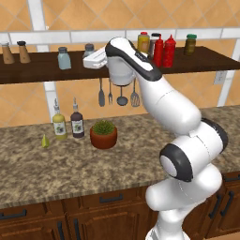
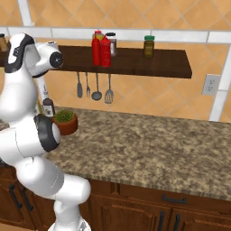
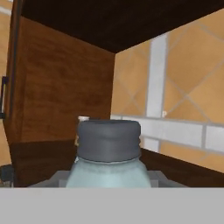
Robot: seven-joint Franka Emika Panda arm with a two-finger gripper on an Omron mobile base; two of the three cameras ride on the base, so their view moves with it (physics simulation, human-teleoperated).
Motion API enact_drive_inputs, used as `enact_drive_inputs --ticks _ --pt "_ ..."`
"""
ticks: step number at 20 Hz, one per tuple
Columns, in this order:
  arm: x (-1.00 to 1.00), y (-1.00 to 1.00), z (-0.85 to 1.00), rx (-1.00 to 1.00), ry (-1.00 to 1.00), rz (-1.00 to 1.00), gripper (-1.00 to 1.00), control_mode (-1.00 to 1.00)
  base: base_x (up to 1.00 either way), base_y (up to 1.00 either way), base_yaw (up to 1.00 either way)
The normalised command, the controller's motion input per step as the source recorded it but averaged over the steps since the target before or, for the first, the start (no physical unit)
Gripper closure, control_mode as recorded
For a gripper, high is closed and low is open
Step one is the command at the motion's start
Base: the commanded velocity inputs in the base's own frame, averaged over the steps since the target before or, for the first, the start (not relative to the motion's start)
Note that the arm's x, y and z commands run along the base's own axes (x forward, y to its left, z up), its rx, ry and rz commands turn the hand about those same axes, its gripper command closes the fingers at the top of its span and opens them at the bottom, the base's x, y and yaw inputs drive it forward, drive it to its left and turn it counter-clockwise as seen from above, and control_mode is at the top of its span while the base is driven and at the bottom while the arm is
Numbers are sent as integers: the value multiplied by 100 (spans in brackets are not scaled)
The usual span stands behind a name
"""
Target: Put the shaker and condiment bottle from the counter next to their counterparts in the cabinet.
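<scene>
shaker (image 3: 108,162) in gripper (image 1: 89,60), over cabinet (image 1: 42,70)

A potted plant (image 1: 103,133) in a terracotta pot stands beside two oil bottles (image 1: 68,123) and a small yellow-green cone (image 1: 45,141), while four utensils (image 1: 118,93) (a whisk among them) hang below against orange tiles (image 1: 197,93); two brown wooden shakers (image 1: 15,52) sit far left above.

Left of the gripper (image 1: 90,60), its twin shaker (image 1: 64,58) stands near on the cabinet (image 1: 37,68); the gap between seems passable.
</scene>
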Motion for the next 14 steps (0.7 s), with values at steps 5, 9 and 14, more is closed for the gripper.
enact_drive_inputs --ticks 5,9,14 --pt "46 23 -13 -5 0 0 100 -100 0 0 0" --pt "43 16 -8 -2 0 0 100 -100 0 0 0" --pt "36 11 -6 0 0 0 100 -100 0 0 0"
